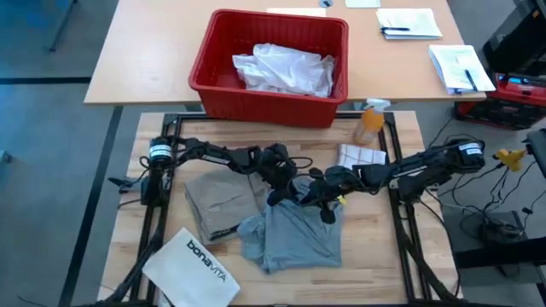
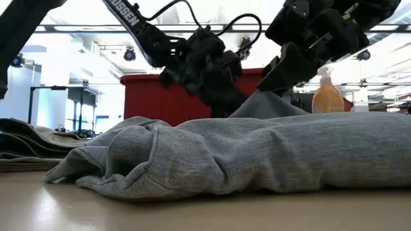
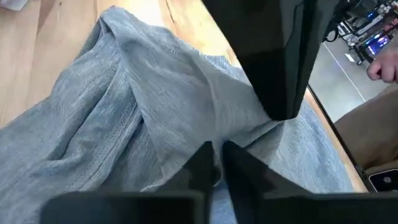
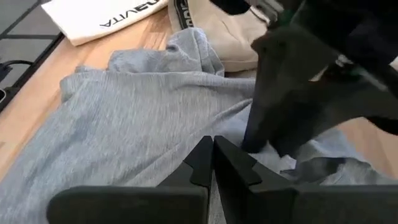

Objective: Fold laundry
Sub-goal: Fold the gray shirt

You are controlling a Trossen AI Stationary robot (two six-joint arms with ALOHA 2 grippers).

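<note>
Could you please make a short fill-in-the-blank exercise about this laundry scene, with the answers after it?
1. Both grippers, left gripper and right gripper, are shut on the ____ T-shirt.
2. The white cloth lies in a ____ basket.
3. Next to the T-shirt lies a folded ____ garment.
4. The white bag is printed "____".

Answers: grey; red; khaki-tan; bonavita

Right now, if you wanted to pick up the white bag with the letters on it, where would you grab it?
Probably by the bonavita bag's upper corner, coming from above. It lies flat and apart from the clothes near the table's front-left, so an edge is the only part to pinch. The left tool is nearer, but both tools are shut on the grey T-shirt.
</note>
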